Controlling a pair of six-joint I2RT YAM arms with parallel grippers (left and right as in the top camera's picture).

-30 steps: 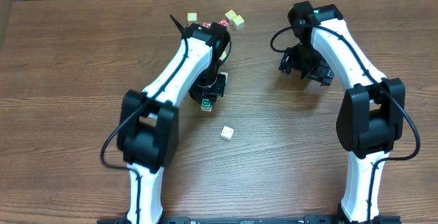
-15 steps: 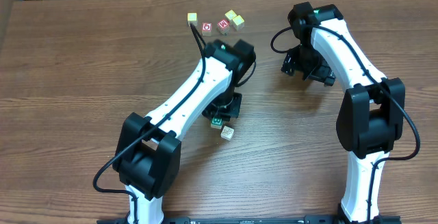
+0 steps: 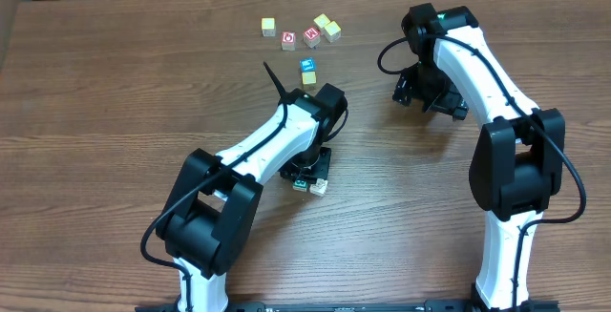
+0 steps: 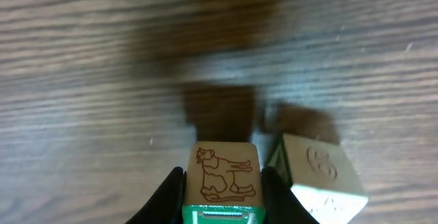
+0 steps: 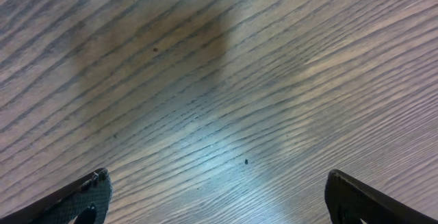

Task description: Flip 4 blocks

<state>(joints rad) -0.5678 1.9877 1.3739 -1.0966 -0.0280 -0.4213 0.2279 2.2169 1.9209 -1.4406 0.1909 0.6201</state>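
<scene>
Left gripper (image 4: 222, 196): clamped on green block (image 4: 222, 176), just beside white block (image 4: 318, 172). Might knock it on set-down. Right gripper (image 5: 222, 203) wide.

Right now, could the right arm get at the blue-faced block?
Probably yes. The right gripper has its jaws open and empty, and only bare table lies between it and the blue-faced block.

Held block (image 4: 222, 183) between the left gripper (image 3: 305, 175) fingers at lower centre of the table (image 3: 95, 112), second block (image 4: 318, 176) just right of it, cluster of cubes (image 3: 311, 36) at upper centre, pair of cubes (image 3: 307, 72) just below the cluster, right gripper (image 3: 421, 91) at upper right
</scene>
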